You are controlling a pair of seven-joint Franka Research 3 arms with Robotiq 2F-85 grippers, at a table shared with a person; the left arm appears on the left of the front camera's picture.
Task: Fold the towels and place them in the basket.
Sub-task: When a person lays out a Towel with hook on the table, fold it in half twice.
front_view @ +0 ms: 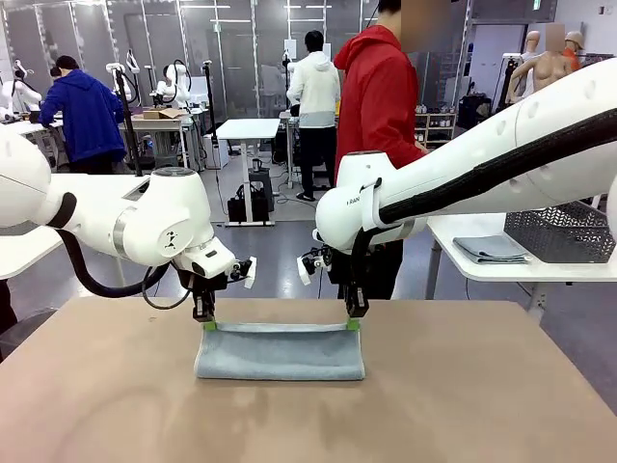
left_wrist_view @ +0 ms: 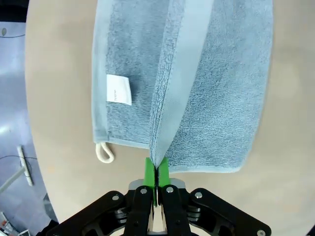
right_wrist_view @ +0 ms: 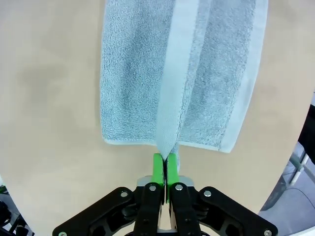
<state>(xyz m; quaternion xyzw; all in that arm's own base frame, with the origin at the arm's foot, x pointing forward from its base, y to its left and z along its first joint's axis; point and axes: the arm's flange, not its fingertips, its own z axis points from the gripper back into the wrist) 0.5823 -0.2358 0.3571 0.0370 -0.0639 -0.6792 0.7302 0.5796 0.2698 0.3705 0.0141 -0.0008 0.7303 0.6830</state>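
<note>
If my arms travel unevenly when carrying this edge across, the pale blue-grey terry towel (front_view: 280,352) on the tan table (front_view: 482,405) could fold askew. Each pinch takes only a thin bite of hem, so either end might slip free and drop. My left gripper (front_view: 207,323) and right gripper (front_view: 353,322) are both clamped tight on the towel's raised long edge, one at each end, while the rest lies on the table, seemingly doubled, though the layers are hard to count.
</note>
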